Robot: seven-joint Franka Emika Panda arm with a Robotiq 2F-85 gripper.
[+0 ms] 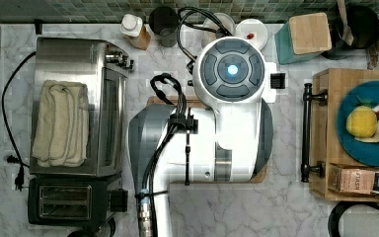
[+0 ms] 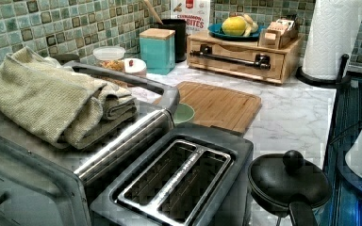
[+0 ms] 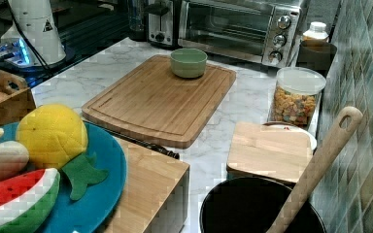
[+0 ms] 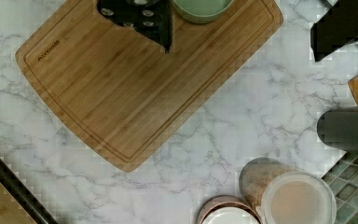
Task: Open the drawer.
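The drawer [image 2: 238,59] sits shut in its wooden box [image 1: 325,190], its black bar handle [image 1: 307,132] facing the cutting board [image 3: 160,99]. The robot arm [image 1: 217,128] hangs high above that board. The pictures do not let one tell how the gripper stands.

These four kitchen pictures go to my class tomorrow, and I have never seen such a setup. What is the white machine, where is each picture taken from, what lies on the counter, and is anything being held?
The white machine is a robot arm, seen from above in the top view. The left and right views look across the marble counter from its two ends; the wrist view looks down from a camera on the arm.

On the counter lie a wooden cutting board with a green bowl on it, a toaster oven and a toaster. The drawer, with its black bar handle, looks closed. A blue plate of toy fruit sits above it.

Nothing is held; the arm hangs over the board.
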